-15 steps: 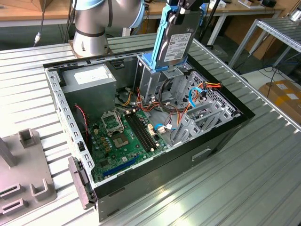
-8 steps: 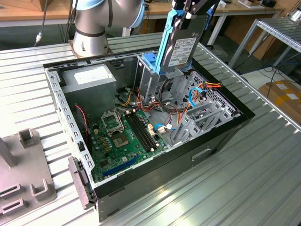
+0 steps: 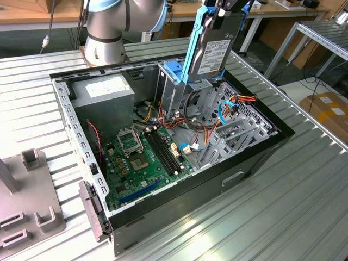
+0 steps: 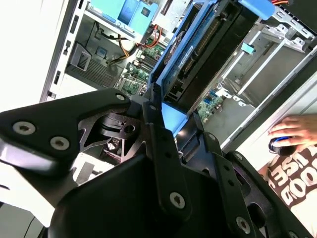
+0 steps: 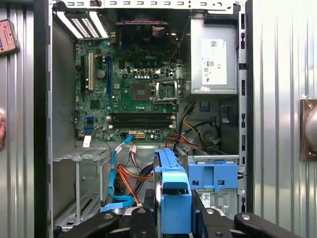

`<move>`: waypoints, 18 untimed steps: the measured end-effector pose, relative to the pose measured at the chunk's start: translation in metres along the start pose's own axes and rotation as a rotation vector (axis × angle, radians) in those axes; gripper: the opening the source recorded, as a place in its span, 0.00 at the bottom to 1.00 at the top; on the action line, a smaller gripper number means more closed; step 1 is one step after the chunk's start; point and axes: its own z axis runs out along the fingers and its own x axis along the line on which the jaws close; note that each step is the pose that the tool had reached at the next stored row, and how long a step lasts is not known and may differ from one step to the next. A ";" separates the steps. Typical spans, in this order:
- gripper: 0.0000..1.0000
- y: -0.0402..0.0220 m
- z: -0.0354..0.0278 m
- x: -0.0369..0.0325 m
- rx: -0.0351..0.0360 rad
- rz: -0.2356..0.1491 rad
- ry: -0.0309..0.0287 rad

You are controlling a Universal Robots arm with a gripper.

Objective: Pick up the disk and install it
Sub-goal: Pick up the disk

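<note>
Gripper [image 4: 171, 116] grips disk [image 3: 215, 51], prob. clear above cage [image 3: 175, 73].

The disk [image 3: 213, 51] is dark metal with a white printed label, framed by bright blue rails. The gripper [image 4: 173, 116] is matt black with silver screw heads. The motherboard [image 3: 142, 159] is green with black memory slots. The power supply [image 3: 102, 92] is grey with a white label. The computer case [image 3: 255, 163] is black outside and silver-grey within. The cables [image 3: 246, 98] are orange, red and blue. The drive cage [image 5: 214, 177] has a blue top. The table [image 3: 283, 217] is ribbed silver metal.
</note>
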 end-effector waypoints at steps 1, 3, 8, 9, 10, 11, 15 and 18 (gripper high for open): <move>0.36 -0.0001 -0.0003 0.0000 0.0000 0.000 0.0000; 0.36 -0.0001 -0.0005 0.0000 0.0000 0.000 -0.0002; 0.36 -0.0060 -0.0008 -0.0001 0.0000 0.000 0.0000; 0.36 -0.0077 -0.0009 -0.0001 0.0000 0.000 0.0000; 0.36 -0.0117 -0.0009 -0.0001 0.0000 0.000 0.0000; 0.36 -0.0150 -0.0009 -0.0001 0.0000 0.000 -0.0002; 0.36 -0.0230 -0.0011 -0.0003 0.0000 0.000 0.0000; 0.36 -0.0235 -0.0011 0.0021 0.0000 0.000 -0.0001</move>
